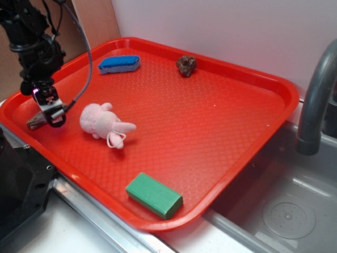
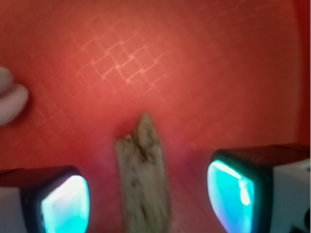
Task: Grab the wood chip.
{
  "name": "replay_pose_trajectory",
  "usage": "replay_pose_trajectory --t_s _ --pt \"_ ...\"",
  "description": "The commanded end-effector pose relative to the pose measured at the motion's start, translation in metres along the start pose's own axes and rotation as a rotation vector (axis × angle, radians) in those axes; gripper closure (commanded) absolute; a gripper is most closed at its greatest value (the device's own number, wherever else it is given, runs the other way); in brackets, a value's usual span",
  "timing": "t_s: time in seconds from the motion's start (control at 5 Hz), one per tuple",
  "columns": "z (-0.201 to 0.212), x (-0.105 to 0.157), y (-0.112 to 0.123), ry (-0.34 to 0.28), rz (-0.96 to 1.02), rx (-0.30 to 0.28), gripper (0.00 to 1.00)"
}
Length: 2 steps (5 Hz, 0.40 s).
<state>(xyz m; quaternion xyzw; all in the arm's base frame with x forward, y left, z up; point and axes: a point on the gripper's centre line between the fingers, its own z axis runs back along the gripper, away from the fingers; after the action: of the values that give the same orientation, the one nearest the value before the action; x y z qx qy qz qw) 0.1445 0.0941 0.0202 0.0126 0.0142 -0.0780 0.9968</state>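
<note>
Wood chip (image 2: 143, 179): a small, flat, elongated sliver of rough tan-brown wood with jagged edges, tapering to a point at one end. It lies flat on the red textured tray (image 2: 194, 63), at the tray's near-left edge in the exterior view (image 1: 35, 122). In the wrist view it runs lengthwise, pointed end away, its lower end cut off by the frame.

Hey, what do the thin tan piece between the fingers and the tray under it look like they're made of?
The wood chip looks like raw, unfinished wood: tan-grey, rough grain, jagged tip, no sheen. The tray looks like moulded red plastic, judging by its embossed diamond texture, rounded raised rim and slight gloss. The wrist view is blurry, so the wood's finer grain stays uncertain.
</note>
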Motion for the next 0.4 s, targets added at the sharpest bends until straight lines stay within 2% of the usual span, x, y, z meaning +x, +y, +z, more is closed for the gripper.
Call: replay_pose_trajectory --t_s 0.0,0.2 --pt "-0.0016 0.0004 -0.0043 0.024 -0.015 0.023 0.62" --pt "0.0033 -0.0011 -0.0026 -0.003 -0.008 0.013 1.00"
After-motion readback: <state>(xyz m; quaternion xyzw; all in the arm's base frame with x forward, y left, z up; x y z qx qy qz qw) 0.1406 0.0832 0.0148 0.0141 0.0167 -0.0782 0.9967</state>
